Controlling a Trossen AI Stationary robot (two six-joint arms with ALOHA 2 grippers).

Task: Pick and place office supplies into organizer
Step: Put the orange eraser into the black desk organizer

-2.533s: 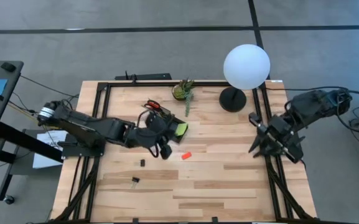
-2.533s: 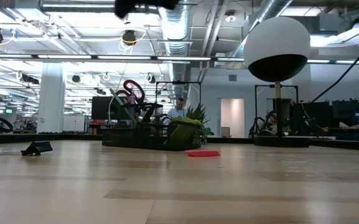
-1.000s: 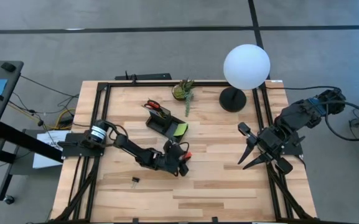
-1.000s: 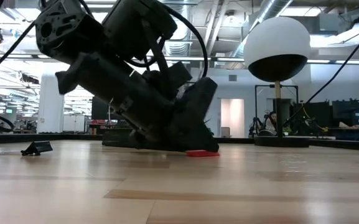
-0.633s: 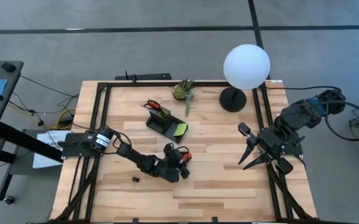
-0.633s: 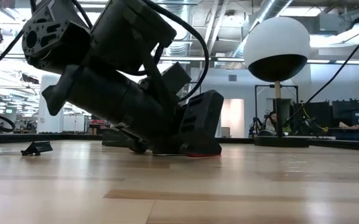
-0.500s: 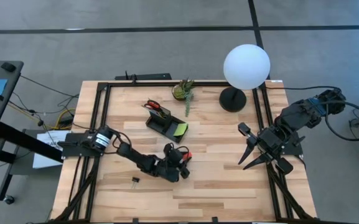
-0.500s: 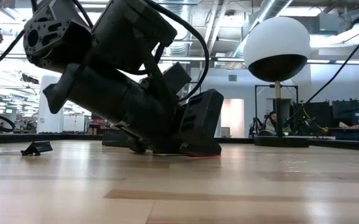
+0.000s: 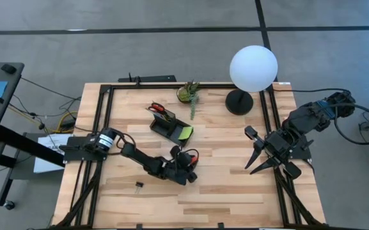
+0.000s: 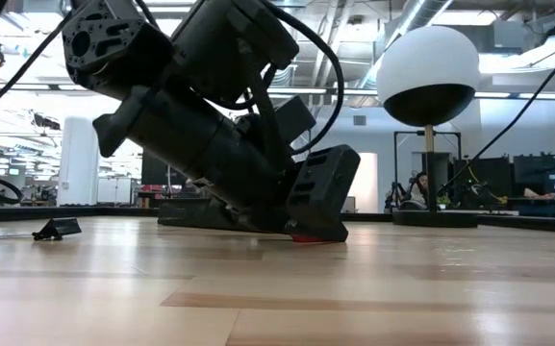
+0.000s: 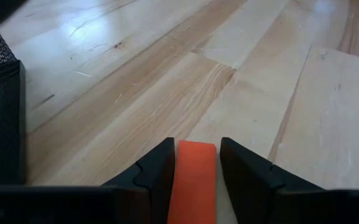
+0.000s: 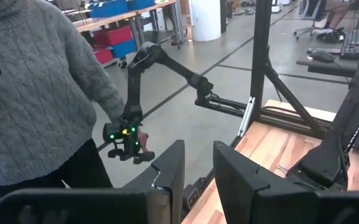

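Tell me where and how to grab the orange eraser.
Grip the orange eraser across its two long sides, coming down from above: it lies flat on the table, a slim block. The left end effector already straddles it that way.

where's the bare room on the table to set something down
Bare wood lies along the near edge, right of the black clip, and between the left tool and the right tool. The far middle is crowded: organizer, plant, lamp base.
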